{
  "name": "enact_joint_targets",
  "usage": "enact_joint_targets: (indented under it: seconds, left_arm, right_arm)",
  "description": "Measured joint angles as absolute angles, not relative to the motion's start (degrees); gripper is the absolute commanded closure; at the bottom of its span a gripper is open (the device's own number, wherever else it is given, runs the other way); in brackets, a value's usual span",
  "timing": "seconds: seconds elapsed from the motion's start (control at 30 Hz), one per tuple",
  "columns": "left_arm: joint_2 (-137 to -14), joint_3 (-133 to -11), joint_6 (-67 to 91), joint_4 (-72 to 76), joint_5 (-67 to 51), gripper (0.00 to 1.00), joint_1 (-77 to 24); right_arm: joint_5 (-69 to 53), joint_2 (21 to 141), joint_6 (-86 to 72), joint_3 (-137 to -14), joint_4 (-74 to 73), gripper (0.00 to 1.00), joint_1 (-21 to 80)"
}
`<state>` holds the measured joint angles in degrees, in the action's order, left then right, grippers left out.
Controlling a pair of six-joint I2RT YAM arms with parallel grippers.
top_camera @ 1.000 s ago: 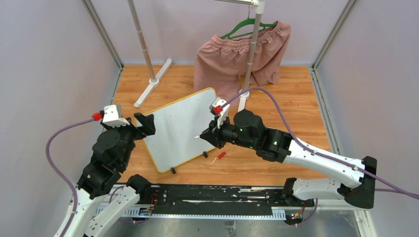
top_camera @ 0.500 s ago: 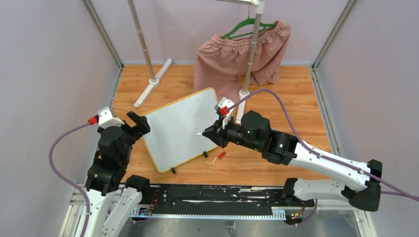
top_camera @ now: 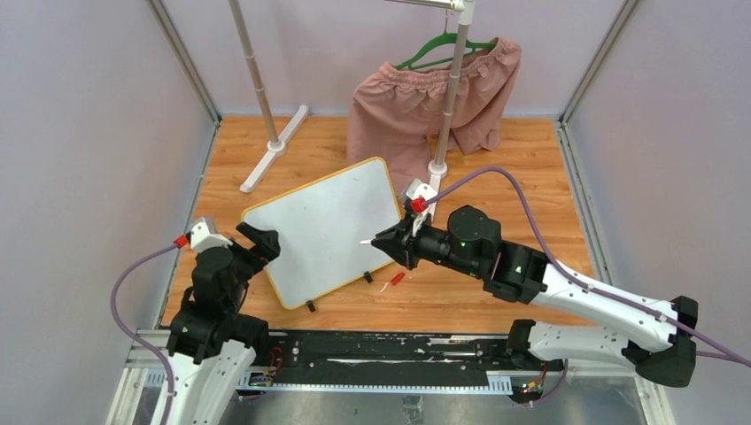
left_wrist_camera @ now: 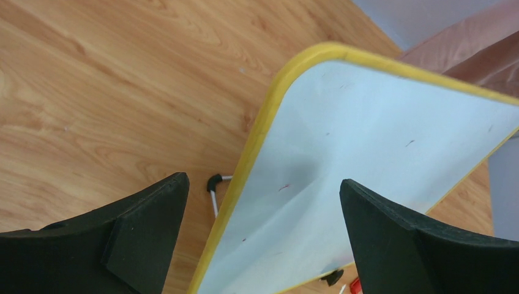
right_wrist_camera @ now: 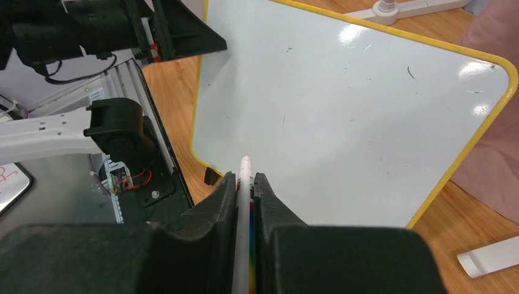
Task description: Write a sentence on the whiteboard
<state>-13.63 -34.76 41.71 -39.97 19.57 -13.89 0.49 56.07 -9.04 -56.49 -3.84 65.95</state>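
The white rectangular whiteboard with a thin yellow frame and small black feet (top_camera: 310, 221) lies skewed on the wooden tabletop (top_camera: 531, 159). Its surface shows only faint specks and no red sentence, so the writing looks not yet begun. The main risk, as I judge it, is that the board slides or turns once the pen presses on it. The left gripper (top_camera: 252, 241) is spread wide, its black fingers (left_wrist_camera: 141, 226) to either side of the board's near-left yellow edge (left_wrist_camera: 257, 141) and clamping nothing, so only the little feet hold the board in place. A sideways stroke could then drag it and skew the letters. The right gripper (right_wrist_camera: 245, 184) is closed on a slim white-tipped marker (right_wrist_camera: 246, 177) and sits at the board's right edge. The marker's tip reaches over the white surface just inside that edge, though it is held well above the board. Starting there could leave little room for a full line. A hard press might also make the thin marker pivot between the fingers. A small red-and-white piece (top_camera: 396, 280), perhaps the cap, lies just off the board's near-right edge.
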Motion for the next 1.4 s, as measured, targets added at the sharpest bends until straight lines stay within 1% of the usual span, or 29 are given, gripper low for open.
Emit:
enact_joint_targets:
  seconds: [0.27, 0.53, 0.73, 0.87, 1.0, 1.07, 1.17, 1.3, 1.4]
  left_arm:
    - [-13.19, -27.49, 46.44, -35.55, 11.86, 0.05, -13.87]
    - [-10.15, -20.18, 49.04, -27.68, 6.94, 0.19, -13.61]
    - [-9.78, -15.97, 50.41, -19.64, 2.61, 0.26, -13.63]
    - [-11.53, -13.56, 51.27, -12.88, -0.69, 0.31, -13.63]
    - [-17.34, -12.34, 51.46, -5.04, -3.53, 0.33, -13.54]
    - [-20.12, -12.36, 51.24, -2.20, -4.54, 0.32, -13.54]
    - [-21.89, -12.64, 50.81, -0.64, -5.26, 0.19, -13.54]
    - [-19.40, -13.96, 50.30, -3.77, -4.58, 0.07, -13.56]
    - [-15.11, -15.84, 49.60, -8.97, -1.65, 0.05, -13.56]
  right_arm:
    - [0.49, 54.00, -9.13, -56.29, -3.81, 1.00, 65.95]
    - [0.54, 53.19, -9.10, -56.27, -3.86, 1.00, 65.95]
    - [0.75, 53.19, -9.08, -55.90, -3.77, 1.00, 65.95]
    - [1.50, 53.19, -9.06, -54.65, -3.86, 1.00, 65.95]
    - [2.28, 53.19, -8.93, -53.65, -3.84, 1.00, 65.95]
    - [2.94, 53.19, -8.84, -53.21, -3.86, 1.00, 65.95]
    - [3.31, 53.21, -8.62, -52.64, -3.81, 1.00, 65.95]
    - [3.62, 53.65, -8.16, -52.53, -3.38, 1.00, 65.95]
    - [3.73, 54.78, -7.81, -52.53, -2.50, 1.00, 65.95]
